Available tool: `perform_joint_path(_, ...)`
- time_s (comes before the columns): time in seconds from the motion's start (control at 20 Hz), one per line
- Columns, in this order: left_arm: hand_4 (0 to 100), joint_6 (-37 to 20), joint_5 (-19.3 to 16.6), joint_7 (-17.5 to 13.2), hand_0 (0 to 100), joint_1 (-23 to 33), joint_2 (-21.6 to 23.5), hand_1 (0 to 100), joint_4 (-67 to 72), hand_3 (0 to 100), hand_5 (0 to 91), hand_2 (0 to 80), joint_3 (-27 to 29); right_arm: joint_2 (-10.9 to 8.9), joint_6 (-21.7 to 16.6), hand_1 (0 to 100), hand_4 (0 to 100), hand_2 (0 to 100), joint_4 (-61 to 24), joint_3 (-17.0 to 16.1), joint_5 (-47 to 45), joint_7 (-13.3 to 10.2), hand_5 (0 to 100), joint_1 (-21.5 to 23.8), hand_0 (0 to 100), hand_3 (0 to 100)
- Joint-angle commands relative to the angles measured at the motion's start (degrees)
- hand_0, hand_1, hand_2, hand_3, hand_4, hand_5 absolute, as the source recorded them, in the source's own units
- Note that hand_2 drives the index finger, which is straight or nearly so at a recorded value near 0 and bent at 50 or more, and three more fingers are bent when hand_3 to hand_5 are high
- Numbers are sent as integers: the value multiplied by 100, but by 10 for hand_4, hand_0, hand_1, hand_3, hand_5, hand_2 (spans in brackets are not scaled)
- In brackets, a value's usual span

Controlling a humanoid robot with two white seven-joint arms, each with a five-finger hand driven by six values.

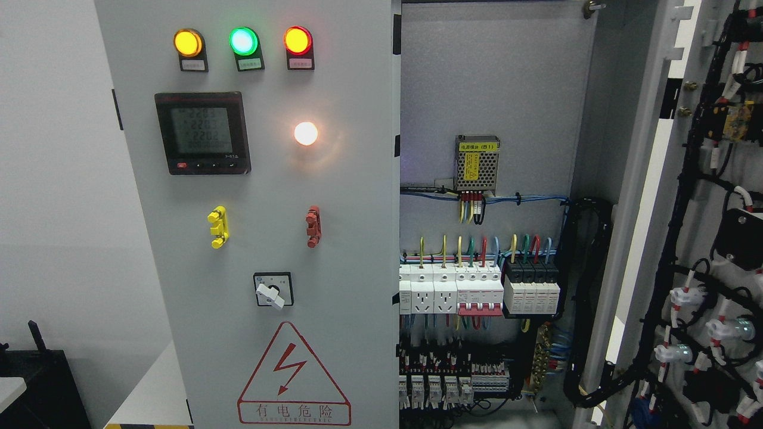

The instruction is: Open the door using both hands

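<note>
Item: electrical cabinet, 2 doors, head view. No robot hand or arm shows anywhere, so the state of the fingers cannot be told.

Nearest, right edge: right door, swung fully outward, its inner face toward the camera, carrying black wiring looms and white lamp backs. Its vertical edge runs top to bottom just right of the cabinet opening.

Nearest, left: left door, shut or nearly so, flat to the camera. Fittings: 3 indicator lamps, yellow, green, red; digital meter; lit white lamp; yellow handle; red handle; rotary switch; hazard triangle. Its free edge stands against the open bay.

Farther, inside: breaker row, terminal blocks below, power module on the back panel.

Step, judged: right half done; left door remains. Next move calls for a hand brought into view and hooked on the free edge, then a pull outward, swinging leftward.

Room: clear wall left of the cabinet for the swing; a dark object low at the far left corner may crowd it. Live wiring sits just behind the free edge, so fingers should stay shallow.
</note>
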Motion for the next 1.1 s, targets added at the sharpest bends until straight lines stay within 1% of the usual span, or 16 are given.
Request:
perform_joint_path(0.0, 29, 483, -472, 498, 0, -469, -1295, 0, 1644, 0, 0, 0, 335, 0, -2, 0, 0, 0, 0, 0, 0, -2, 0, 0, 0, 0)
perform_joint_path(0.1, 29, 957, -726, 682, 0, -593, -1462, 0, 1609, 0, 0, 0, 493, 0, -2, 0, 0, 0, 0, 0, 0, -2, 0, 0, 0, 0)
perform_joint_path(0.2, 30, 1266, -998, 771, 0, -628, -1576, 0, 1591, 0, 0, 0, 625, 0, -2, 0, 0, 0, 0, 0, 0, -2, 0, 0, 0, 0)
perform_joint_path(0.35, 29, 1487, -1438, 938, 0, -690, -1612, 0, 1486, 0, 0, 0, 827, 0, 7, 0, 0, 0, 0, 0, 0, -2, 0, 0, 0, 0)
perform_joint_path(0.45, 30, 1496, -1580, 956, 0, -699, -1629, 0, 1442, 0, 0, 0, 845, 0, -2, 0, 0, 0, 0, 0, 0, -2, 0, 0, 0, 0)
perform_joint_path(0.65, 29, 1514, -1598, 973, 0, -707, -1638, 0, 1433, 0, 0, 0, 854, 0, 7, 0, 0, 0, 0, 0, 0, -2, 0, 0, 0, 0)
perform_joint_path(0.7, 29, 1557, -1598, 973, 0, -707, -1638, 0, 1442, 0, 0, 0, 854, 0, -2, 0, 0, 0, 0, 0, 0, -2, 0, 0, 0, 0)
perform_joint_path(0.85, 31, 1978, -1589, 973, 0, -707, -1638, 0, 1442, 0, 0, 0, 854, 0, -2, 0, 0, 0, 0, 0, 0, -2, 0, 0, 0, 0)
perform_joint_path(1.05, 30, 2015, -1571, 973, 0, -707, -1638, 0, 1450, 0, 0, 0, 854, 0, -2, 0, 0, 0, 0, 0, 0, -2, 0, 0, 0, 0)
